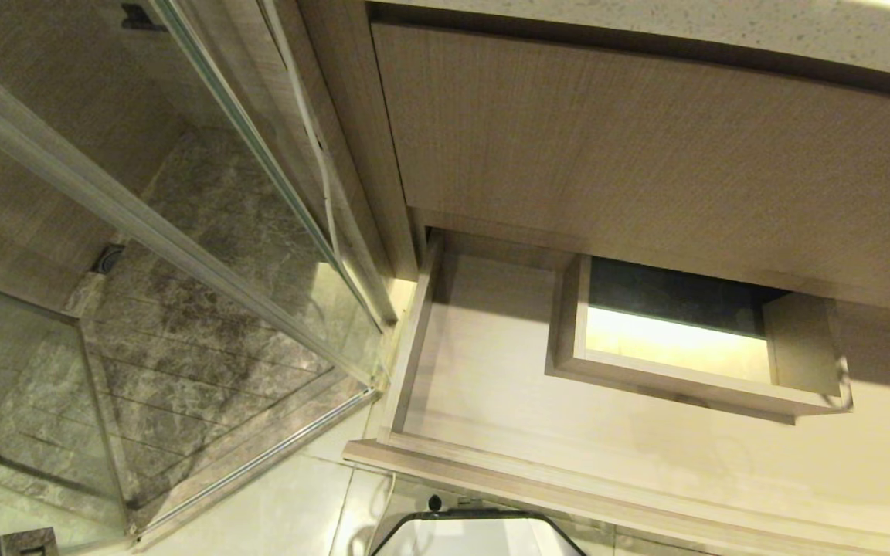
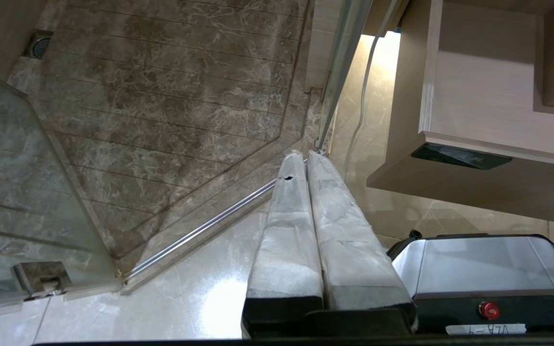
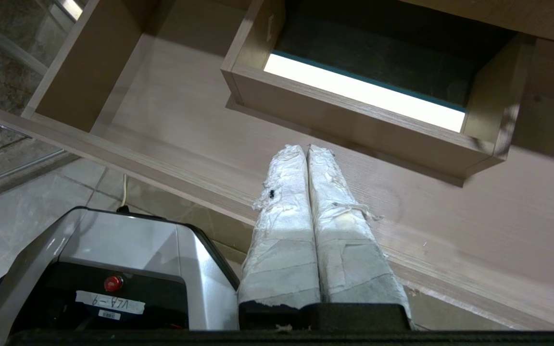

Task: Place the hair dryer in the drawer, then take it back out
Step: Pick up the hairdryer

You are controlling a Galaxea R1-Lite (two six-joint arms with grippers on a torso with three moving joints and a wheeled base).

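Note:
The light-brown wood-grain drawer (image 1: 491, 371) stands pulled out under the vanity, with nothing lying on its floor. A boxed rectangular cutout (image 1: 677, 386) sits at its rear centre. In the right wrist view the drawer (image 3: 185, 120) lies in front of my right gripper (image 3: 306, 148), which is shut and holds nothing, hovering above the drawer's front edge. My left gripper (image 2: 304, 154) is shut too, empty, hanging over the floor to the left of the drawer (image 2: 474, 96). The hair dryer is out of view. Neither gripper shows in the head view.
A taller wood-grain panel (image 1: 646, 154) and a speckled counter edge (image 1: 646, 23) sit above the drawer. A glass shower enclosure (image 1: 182, 255) with a marble floor stands to the left. A white cord (image 1: 321, 170) runs down beside the cabinet. My base (image 1: 476, 537) is just before the drawer front.

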